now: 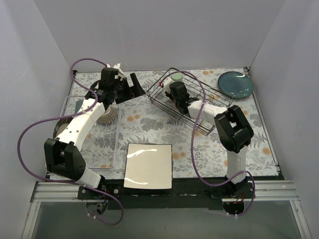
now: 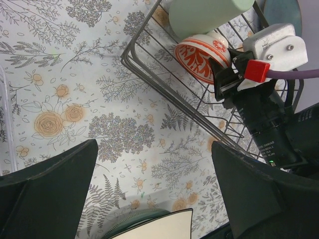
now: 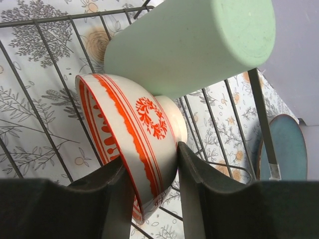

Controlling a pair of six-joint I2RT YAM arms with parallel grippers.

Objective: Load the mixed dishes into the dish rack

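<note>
Fingers (image 3: 204, 199) of the right gripper (image 3: 154, 169) are opening on both sides of the wall of the small red-orange patterned bowl (image 3: 124, 124), so the bowl is being released. The bowl is tilted on its edge inside the dish rack (image 2: 174, 102). Just beside its foot, the pale green cup (image 3: 189, 45) is seen standing upside down in the same rack.

The left gripper (image 2: 153, 149) is spread wide and nothing is held between its fingers; it is placed above the flowered table cloth (image 2: 75, 74), left of the rack.

The large white square plate (image 1: 148, 166) is laid flat near the front edge. A dark teal plate (image 1: 235, 84) is found at the far right corner, outside the rack.
</note>
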